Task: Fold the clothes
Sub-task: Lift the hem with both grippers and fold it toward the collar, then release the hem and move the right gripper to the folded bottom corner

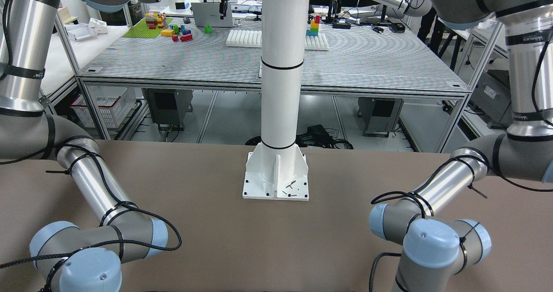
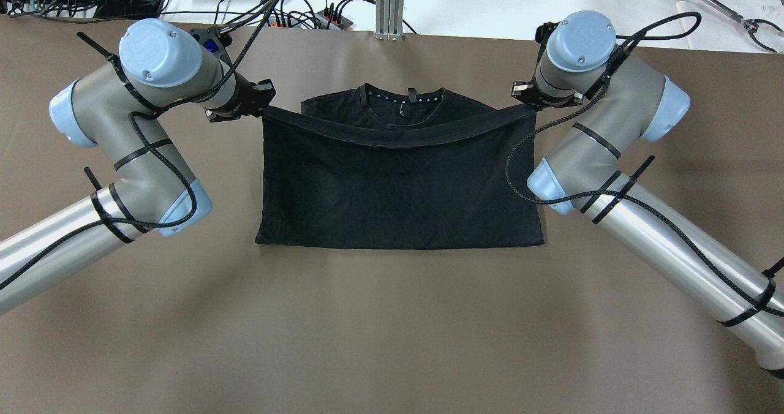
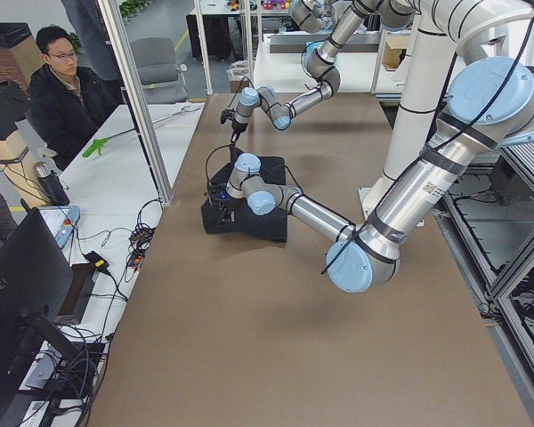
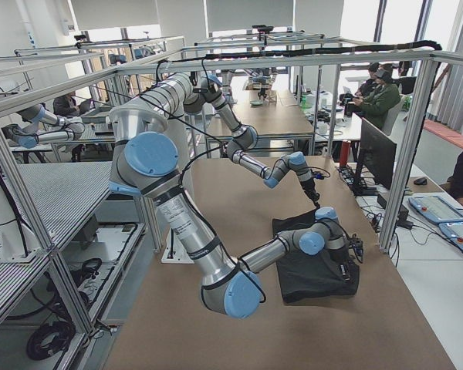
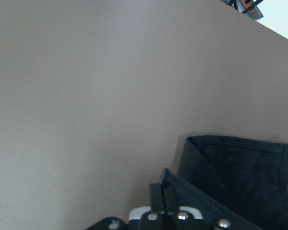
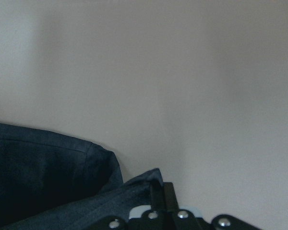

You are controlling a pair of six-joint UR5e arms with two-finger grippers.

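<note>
black garment [image 2: 398, 181]: 1 | left claw [image 2: 262, 106] + right claw [image 2: 530, 103]: 2 | white pole [image 1: 281, 67]: 1 | table [image 2: 392, 328]: 1

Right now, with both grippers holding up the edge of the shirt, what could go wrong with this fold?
1. The left gripper and right gripper each pinch only a small corner of the shirt, so a corner could slip free.
2. The held edge sags in the middle, so it may land crooked or wrinkled, short of the collar.
</note>
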